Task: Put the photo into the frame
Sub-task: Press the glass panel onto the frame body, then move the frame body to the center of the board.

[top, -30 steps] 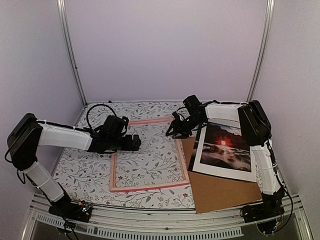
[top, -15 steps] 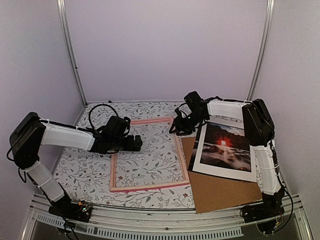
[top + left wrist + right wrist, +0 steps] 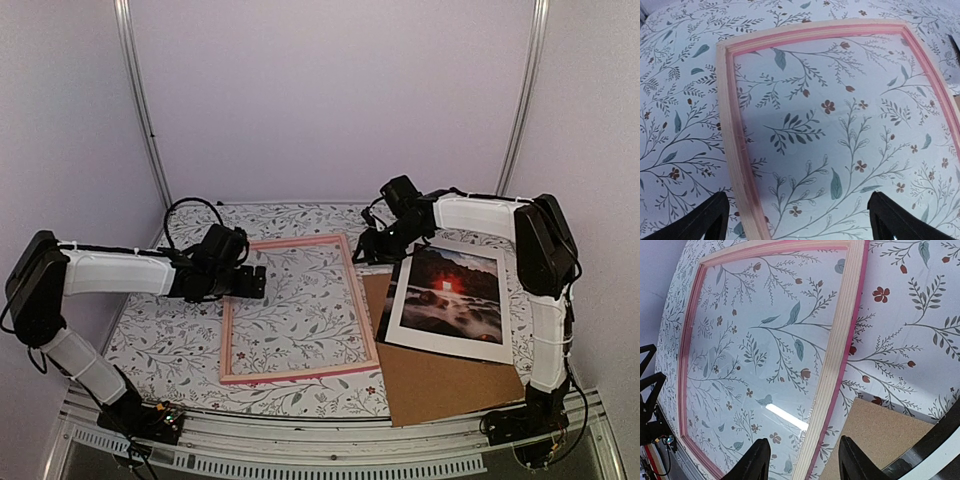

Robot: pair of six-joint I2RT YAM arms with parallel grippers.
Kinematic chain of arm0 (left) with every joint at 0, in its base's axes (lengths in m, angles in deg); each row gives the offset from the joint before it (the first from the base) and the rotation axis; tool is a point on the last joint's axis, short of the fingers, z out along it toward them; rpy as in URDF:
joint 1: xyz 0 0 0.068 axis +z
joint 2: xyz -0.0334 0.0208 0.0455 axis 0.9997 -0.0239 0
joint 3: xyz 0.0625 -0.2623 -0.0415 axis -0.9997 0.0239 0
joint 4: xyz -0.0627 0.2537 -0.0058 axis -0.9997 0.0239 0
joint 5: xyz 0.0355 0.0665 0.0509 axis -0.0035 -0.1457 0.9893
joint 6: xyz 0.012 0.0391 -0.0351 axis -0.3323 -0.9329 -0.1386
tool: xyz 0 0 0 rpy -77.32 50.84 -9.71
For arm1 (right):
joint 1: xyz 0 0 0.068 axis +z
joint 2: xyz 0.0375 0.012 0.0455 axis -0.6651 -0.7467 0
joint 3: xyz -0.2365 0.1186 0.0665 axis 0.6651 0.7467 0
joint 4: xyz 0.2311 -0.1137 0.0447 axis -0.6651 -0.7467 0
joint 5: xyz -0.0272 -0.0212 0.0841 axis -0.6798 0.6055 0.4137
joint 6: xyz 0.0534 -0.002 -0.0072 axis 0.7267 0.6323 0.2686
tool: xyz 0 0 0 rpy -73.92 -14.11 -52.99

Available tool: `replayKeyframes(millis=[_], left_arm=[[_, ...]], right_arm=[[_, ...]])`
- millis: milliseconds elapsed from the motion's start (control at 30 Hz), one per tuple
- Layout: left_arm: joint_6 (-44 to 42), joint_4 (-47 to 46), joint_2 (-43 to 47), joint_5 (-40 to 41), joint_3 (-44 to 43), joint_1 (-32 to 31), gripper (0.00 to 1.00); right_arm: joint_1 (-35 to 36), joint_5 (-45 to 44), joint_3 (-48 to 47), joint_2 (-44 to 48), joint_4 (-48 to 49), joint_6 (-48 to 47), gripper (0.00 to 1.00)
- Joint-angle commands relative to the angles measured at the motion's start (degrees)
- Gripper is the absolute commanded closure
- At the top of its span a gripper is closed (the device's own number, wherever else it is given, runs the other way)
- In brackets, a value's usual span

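Floral-patterned table cover (image 3: pixel 170 340), lilac walls (image 3: pixel 330 100). Left gripper (image 3: pixel 257 283) spread wide over the left rail of the frame (image 3: pixel 296 372), empty. Right gripper (image 3: pixel 366 250) partly spread by the frame's far-right corner, pinching nothing.

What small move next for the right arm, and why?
Probably shift the right fingers rightward to the photo's far-left corner: they stand open and empty by the frame's right rail, while the photo lies untouched on the backing board.
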Motion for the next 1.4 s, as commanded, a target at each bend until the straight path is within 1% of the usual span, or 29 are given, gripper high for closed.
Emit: replayKeyframes(millis=[0, 133, 333, 500, 667, 800, 867, 933, 1033, 1100, 1233, 1367], left_arm=[[-1.8, 3.6, 2.5, 0.2, 1.5, 4.9, 0.0], [-2.2, 2.3, 4.9, -3.2, 4.1, 8.1, 0.0], [-3.6, 2.0, 5.8, -5.0, 5.1, 10.6, 0.0], [-4.0, 0.5, 6.4, -6.8, 6.1, 11.8, 0.0], [-4.9, -1.3, 6.9, -10.2, 6.5, 12.3, 0.0], [-5.8, -2.9, 7.7, -13.8, 6.2, 12.4, 0.0], [-6.0, -3.6, 8.1, -15.9, 6.0, 12.3, 0.0], [-5.9, -4.4, 8.6, -18.6, 5.7, 12.4, 0.0], [-5.3, -5.7, 9.4, -23.7, 5.3, 12.1, 0.0], [-5.1, -6.6, 9.7, -25.0, 5.1, 11.7, 0.0], [-5.5, -6.8, 9.7, -24.1, 4.4, 9.5, 0.0], [-5.9, -7.8, 9.1, -23.7, 3.8, 6.5, 0.0]], right_arm=[[0.5, 1.3, 4.9, 3.5, 3.5, -1.7, 0.51], [1.4, 3.2, 10.2, 5.5, 6.3, -1.4, 0.51], [3.0, 4.6, 15.1, 6.4, 8.6, -0.5, 0.51], [5.3, 5.8, 17.7, 6.5, 10.3, 0.5, 0.51], [8.0, 7.9, 19.4, 6.8, 12.3, 1.8, 0.51], [10.5, 10.1, 19.7, 7.9, 13.4, 0.7, 0.51], [11.0, 8.8, 19.8, 8.7, 12.5, -0.3, 0.51], [10.8, 3.8, 20.6, 10.5, 11.2, -0.6, 0.5], [7.6, -3.3, 23.1, 13.2, 9.0, -0.1, 0.5], [3.2, -6.4, 26.4, 16.7, 8.6, 1.1, 0.5], [-6.2, -13.1, 33.9, 25.1, 8.5, 1.7, 0.5], [-16.8, -16.3, 39.5, 32.2, 8.8, 0.8, 0.5]])
